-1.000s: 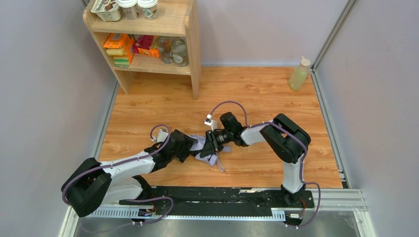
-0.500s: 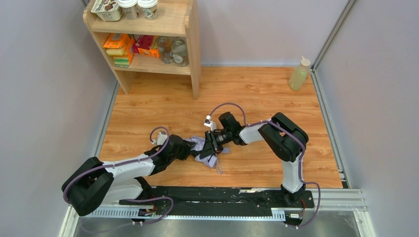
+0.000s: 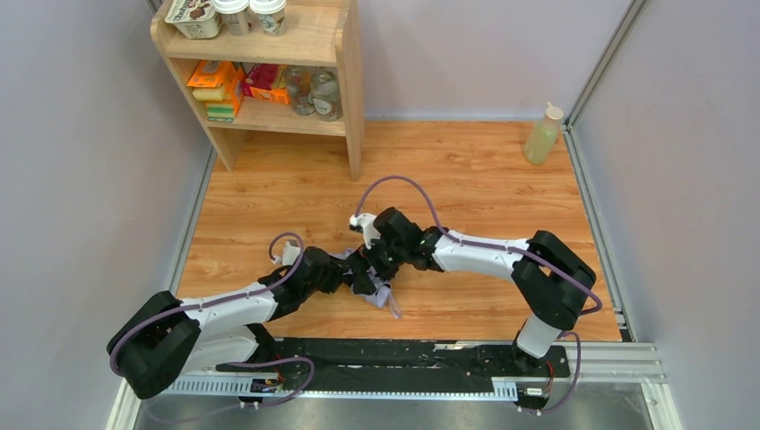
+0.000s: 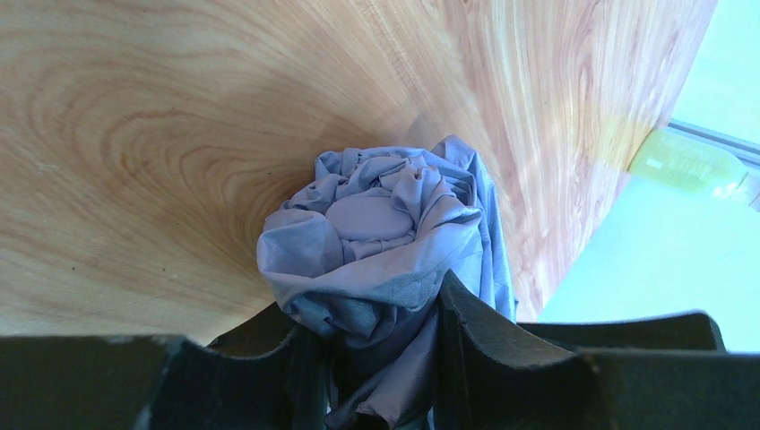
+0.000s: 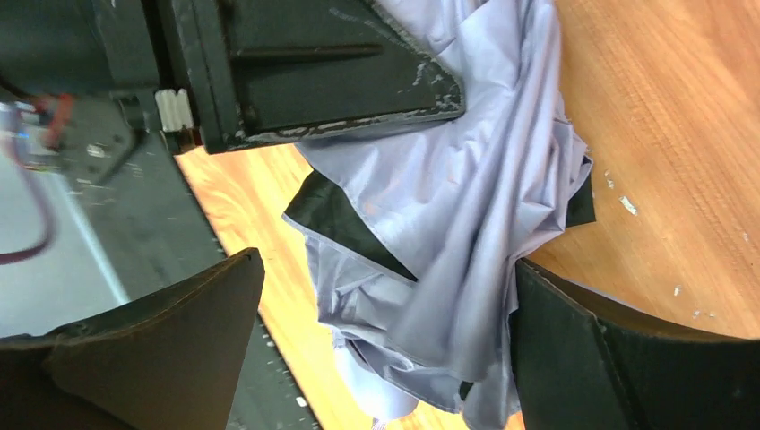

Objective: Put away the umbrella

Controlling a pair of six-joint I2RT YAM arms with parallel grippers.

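Observation:
The umbrella point(image 3: 384, 296) lies folded on the wooden table point(image 3: 466, 179) between both arms, a crumpled pale lilac bundle. In the left wrist view my left gripper point(image 4: 372, 358) is shut on the fabric of the umbrella point(image 4: 385, 224), whose bunched end sticks out beyond the fingers point(image 4: 479, 340). My right gripper point(image 5: 376, 340) stands wide open around the loose canopy of the umbrella point(image 5: 475, 197), with fabric brushing its right finger point(image 5: 582, 358). The small lilac handle point(image 5: 390, 403) shows low between the right jaws. From above, the left gripper point(image 3: 345, 273) and right gripper point(image 3: 366, 271) nearly meet.
A wooden shelf point(image 3: 345, 81) with boxes, jars and cups stands at the back left. A bottle of yellowish liquid point(image 3: 542, 134) stands at the back right corner, also seen as the bottle point(image 4: 686, 161) in the left wrist view. Grey walls close in the table.
My left gripper has shut on the umbrella. My right gripper has let go, opened wide and risen a little over the bundle, its arm stretching out.

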